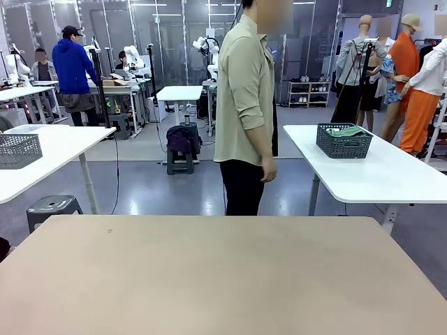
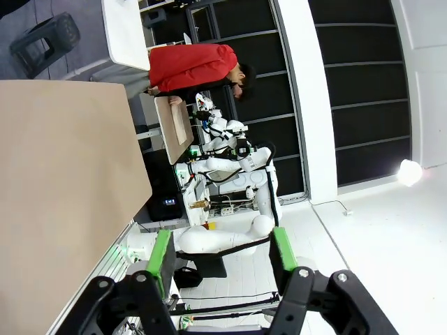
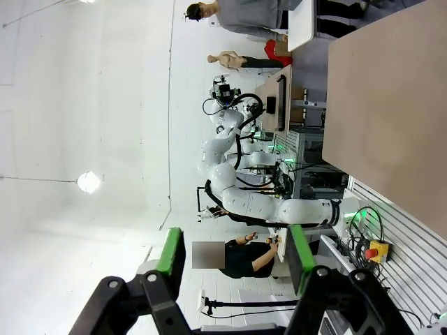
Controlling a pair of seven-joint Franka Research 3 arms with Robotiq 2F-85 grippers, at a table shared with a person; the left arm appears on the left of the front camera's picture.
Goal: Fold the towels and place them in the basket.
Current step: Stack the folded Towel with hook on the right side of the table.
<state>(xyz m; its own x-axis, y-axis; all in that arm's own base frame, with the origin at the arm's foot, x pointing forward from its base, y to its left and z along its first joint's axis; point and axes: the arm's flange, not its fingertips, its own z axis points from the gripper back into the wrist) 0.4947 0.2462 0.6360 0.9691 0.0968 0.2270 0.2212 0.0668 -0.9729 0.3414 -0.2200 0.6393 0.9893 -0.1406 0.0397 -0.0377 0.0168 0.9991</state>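
A dark mesh basket (image 1: 343,140) stands on a white table (image 1: 377,174) at the far right, behind the person. A green towel (image 1: 347,131) lies bunched inside it. In the left wrist view my left gripper (image 2: 222,251) is open, its green pads apart with nothing between them, off the edge of the tan table (image 2: 63,195). My right gripper (image 3: 235,255) is likewise open and holds nothing, pointing away from the tan table (image 3: 391,105).
A person (image 1: 244,112) in a light green shirt stands side-on at the far edge of the bare tan table (image 1: 223,279). A paler grey mesh basket (image 1: 19,150) sits on a white table at left, with a grey stool (image 1: 52,208) below it.
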